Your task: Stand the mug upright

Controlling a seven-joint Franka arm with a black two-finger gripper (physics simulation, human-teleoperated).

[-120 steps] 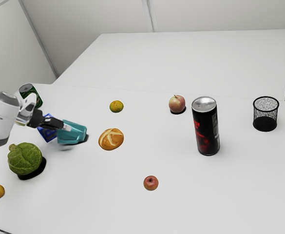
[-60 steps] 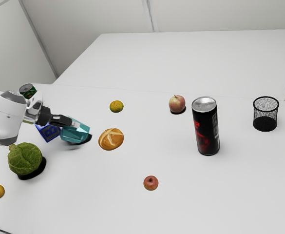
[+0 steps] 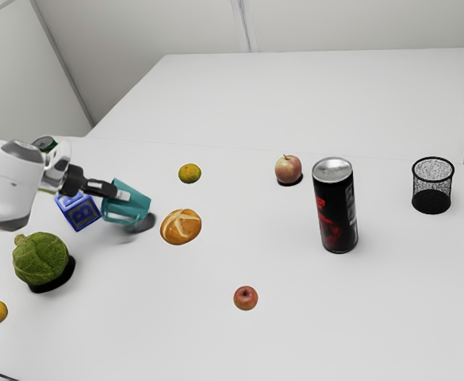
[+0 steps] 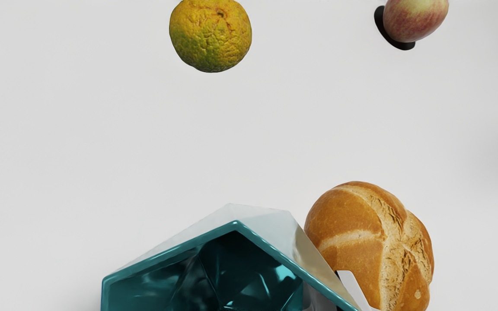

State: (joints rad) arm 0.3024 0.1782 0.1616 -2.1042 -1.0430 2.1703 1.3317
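The wrist view's edges crop the mug [image 4: 240, 270], roll [image 4: 372, 246] and apple [image 4: 415, 18].

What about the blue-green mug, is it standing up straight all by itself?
No, the mug is tilted in the exterior view, with the pincer at it.
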